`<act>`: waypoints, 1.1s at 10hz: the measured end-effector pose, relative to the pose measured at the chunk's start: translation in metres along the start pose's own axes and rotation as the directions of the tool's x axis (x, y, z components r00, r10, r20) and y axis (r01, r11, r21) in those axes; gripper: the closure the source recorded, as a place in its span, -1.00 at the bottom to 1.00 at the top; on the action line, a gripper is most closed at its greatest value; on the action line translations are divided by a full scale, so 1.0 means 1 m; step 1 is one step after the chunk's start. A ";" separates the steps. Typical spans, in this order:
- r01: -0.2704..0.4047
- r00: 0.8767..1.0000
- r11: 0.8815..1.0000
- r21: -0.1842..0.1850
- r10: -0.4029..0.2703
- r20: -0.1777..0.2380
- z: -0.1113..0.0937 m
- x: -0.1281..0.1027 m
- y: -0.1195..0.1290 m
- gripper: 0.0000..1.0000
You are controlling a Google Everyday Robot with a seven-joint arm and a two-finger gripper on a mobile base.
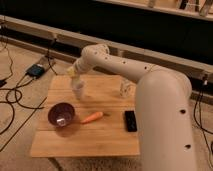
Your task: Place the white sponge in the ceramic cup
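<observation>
Right now the claw (75, 76) hangs at the end of the white arm (120, 62), directly over the ceramic cup (79, 90) and very close to its rim, at the far left part of the wooden bench (100, 140). Whether the claw is spread or pressed together cannot be told, since the wrist and the pale cup blend together there. The white sponge cannot be made out as a separate thing; a pale yellowish patch shows at the claw's tip, just above the cup, but whether that is the sponge is unclear.

The cup stands upright, well back from the near edge. In front of it and slightly left sits a purple bowl (61, 114), apart from the cup. An orange carrot (92, 118) lies just right of the bowl, tilted, near the middle of the bench. A black remote (130, 120) lies further right, beside the robot's large white body (162, 125). A small pale shaker (123, 89) stands at the far right part of the bench, well apart from the cup.
</observation>
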 end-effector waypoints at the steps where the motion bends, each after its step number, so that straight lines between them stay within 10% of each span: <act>1: -0.001 1.000 1.000 -0.005 0.001 0.000 0.005 0.001 -0.002 1.00; 4: 0.007 1.000 1.000 -0.008 -0.007 0.008 0.014 -0.001 -0.006 0.93; 11: 0.007 0.999 1.000 0.025 -0.008 0.032 0.025 0.000 -0.012 -0.55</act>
